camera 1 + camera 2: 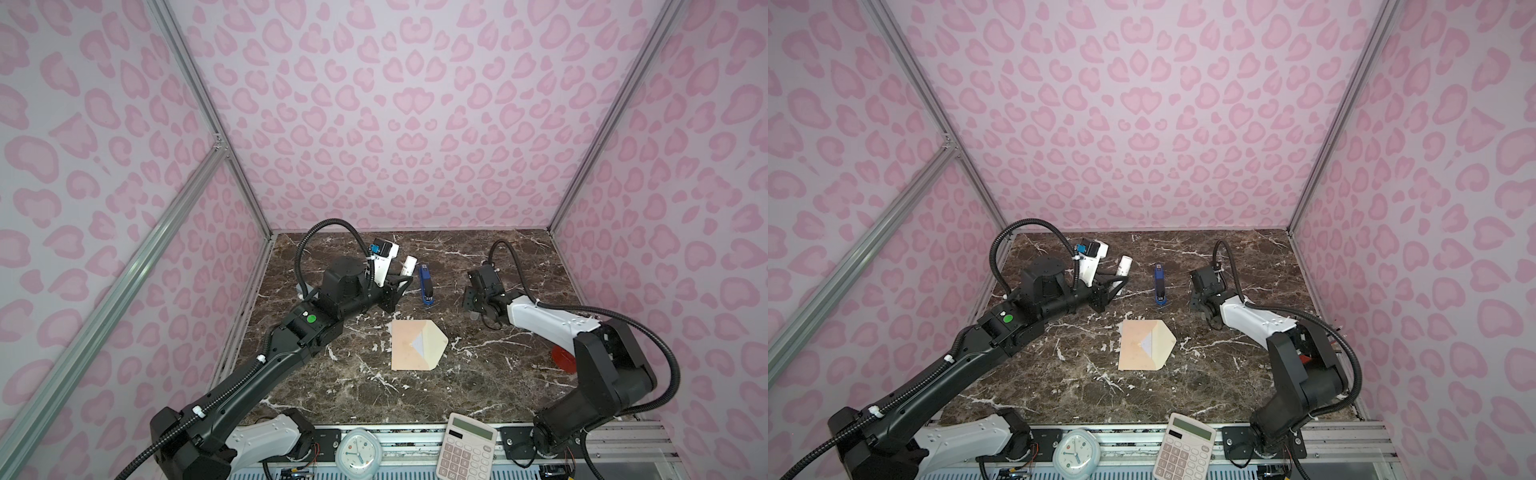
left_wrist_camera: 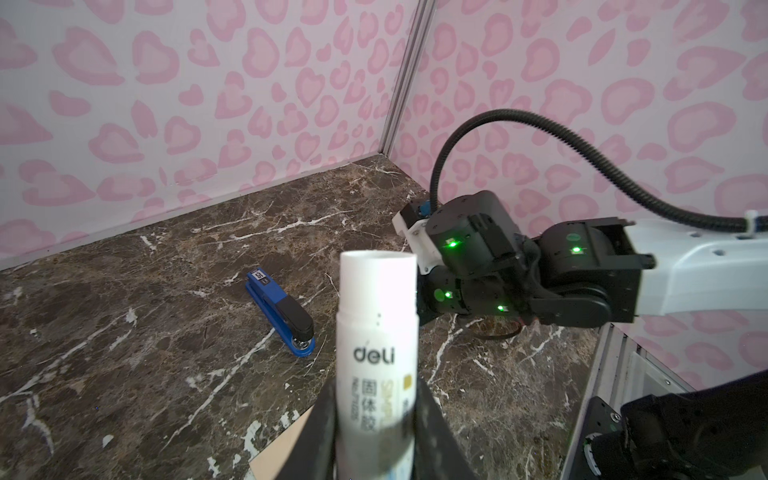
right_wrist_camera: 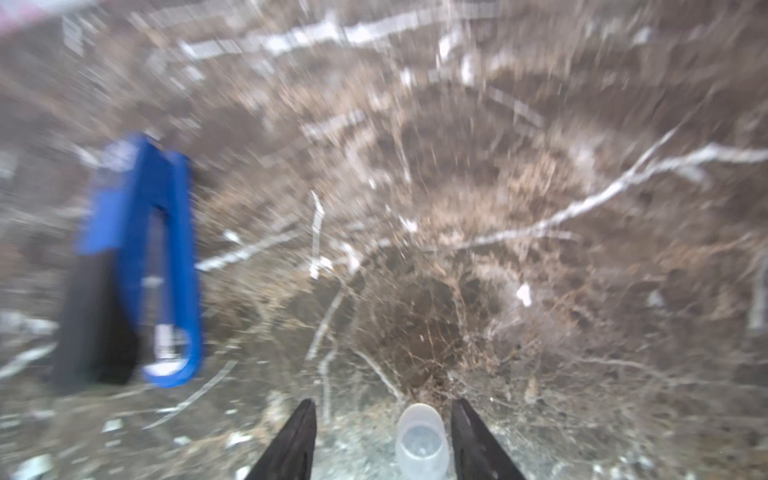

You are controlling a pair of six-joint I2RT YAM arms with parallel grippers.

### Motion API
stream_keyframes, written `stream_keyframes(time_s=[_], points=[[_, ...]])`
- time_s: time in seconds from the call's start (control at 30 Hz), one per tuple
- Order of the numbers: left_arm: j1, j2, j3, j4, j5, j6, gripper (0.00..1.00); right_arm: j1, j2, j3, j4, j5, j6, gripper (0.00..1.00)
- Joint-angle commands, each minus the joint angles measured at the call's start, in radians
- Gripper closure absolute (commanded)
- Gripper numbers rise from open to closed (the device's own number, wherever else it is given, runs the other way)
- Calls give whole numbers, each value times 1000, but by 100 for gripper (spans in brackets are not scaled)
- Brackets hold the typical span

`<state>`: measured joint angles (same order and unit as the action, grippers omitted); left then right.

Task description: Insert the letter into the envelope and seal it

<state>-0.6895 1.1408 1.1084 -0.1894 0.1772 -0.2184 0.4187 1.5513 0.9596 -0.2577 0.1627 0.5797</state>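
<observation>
Glue is the hazard: the left gripper (image 2: 376,399) clamps a white glue stick (image 2: 376,316) above the far side of the counter (image 1: 498,374), and its top looks uncapped. The right gripper (image 3: 383,403) has its jaws apart, with a small clear cap (image 3: 422,440) loose between them; it could roll toward the blue stapler (image 1: 424,286). The envelope (image 1: 415,345) lies flat mid-counter, flap open toward the right edge. The letter is not clearly visible. Rubbing glue on the unheld flap may drag the envelope.

Arms (image 1: 266,365) black, white shells (image 1: 540,320); ribbed black conduits (image 2: 434,187); green dot marker (image 1: 311,319); white zip ties (image 1: 261,357).
</observation>
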Motion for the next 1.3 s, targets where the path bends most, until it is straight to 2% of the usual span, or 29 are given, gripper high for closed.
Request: stream_keyframes(time_s=[0.0, 0.1, 0.2, 0.33, 0.43, 0.53, 0.73, 1.07, 1.27], points=[[5, -6, -4, 119, -28, -31, 93, 4, -107, 9, -67, -9, -47, 45], [14, 6, -3, 173, -22, -67, 91, 10, -233, -1, -76, -75, -70, 46], [32, 27, -7, 252, -1, -120, 90, 25, -354, -31, -21, -198, -98, 47], [64, 65, -27, 435, 76, -237, 88, 102, -500, -105, 190, -360, -177, 48], [77, 102, -33, 562, 127, -325, 87, 147, -560, -159, 362, -420, -185, 47], [79, 142, -18, 638, 174, -394, 86, 174, -558, -137, 403, -451, -191, 47], [76, 173, -7, 677, 214, -458, 83, 242, -503, -80, 477, -430, -273, 44], [69, 156, -25, 699, 232, -473, 83, 270, -390, 17, 560, -517, -266, 43], [61, 155, -36, 711, 235, -480, 83, 271, -358, 41, 566, -514, -252, 47]])
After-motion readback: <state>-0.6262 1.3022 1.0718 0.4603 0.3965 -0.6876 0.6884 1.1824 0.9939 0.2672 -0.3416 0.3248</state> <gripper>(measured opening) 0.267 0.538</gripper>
